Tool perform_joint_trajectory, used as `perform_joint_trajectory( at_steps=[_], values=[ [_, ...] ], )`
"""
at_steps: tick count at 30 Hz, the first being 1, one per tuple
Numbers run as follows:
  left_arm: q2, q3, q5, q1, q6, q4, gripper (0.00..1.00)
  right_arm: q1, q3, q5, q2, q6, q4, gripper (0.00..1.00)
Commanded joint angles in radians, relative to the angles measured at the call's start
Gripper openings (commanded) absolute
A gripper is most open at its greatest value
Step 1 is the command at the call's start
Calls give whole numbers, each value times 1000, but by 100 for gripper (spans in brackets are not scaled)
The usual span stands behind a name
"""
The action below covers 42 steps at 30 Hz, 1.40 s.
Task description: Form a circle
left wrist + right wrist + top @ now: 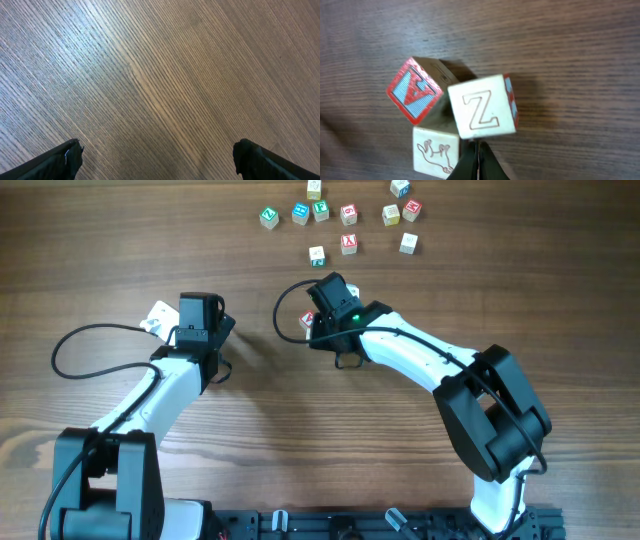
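Observation:
The circle shows as a tight cluster of three small wooden cubes in the right wrist view: a red-faced letter cube, a cream Z cube and a cream cube with an animal drawing. My right gripper is shut with nothing between its fingers. Its tip touches the near edge of the Z cube, beside the animal cube. From overhead the right gripper covers most of the cluster, and the red cube and the edge of a cream one peek out. My left gripper stands open over bare wood, left of the cluster.
Several loose cubes lie scattered at the far edge of the table, among them a green one, a blue one, a red one and a pale one. Black cables loop beside both arms.

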Motion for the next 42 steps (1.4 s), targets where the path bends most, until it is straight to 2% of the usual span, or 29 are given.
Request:
perform_joint_trajectory(
  at_steps=[1,5,13,19,32,42],
  values=[
    [6,-2,-20,4,-12,0,100,2,-2,-8,21,-18,-22,5],
    [6,-2,-21,4,-12,0,100,2,-2,-3,18,-15,-40,5],
    [6,-2,-20,4,-12,0,100,1,0,155,-10,109,-119,5],
    [6,-2,-20,4,-12,0,100,-8,0,203,-10,114,-101,5],
    [6,-2,-20,4,-12,0,100,-61,0,217,-8,110,47,4],
    [6,-2,-20,4,-12,0,100,-61,0,140,-7,109,69,4]
  ],
)
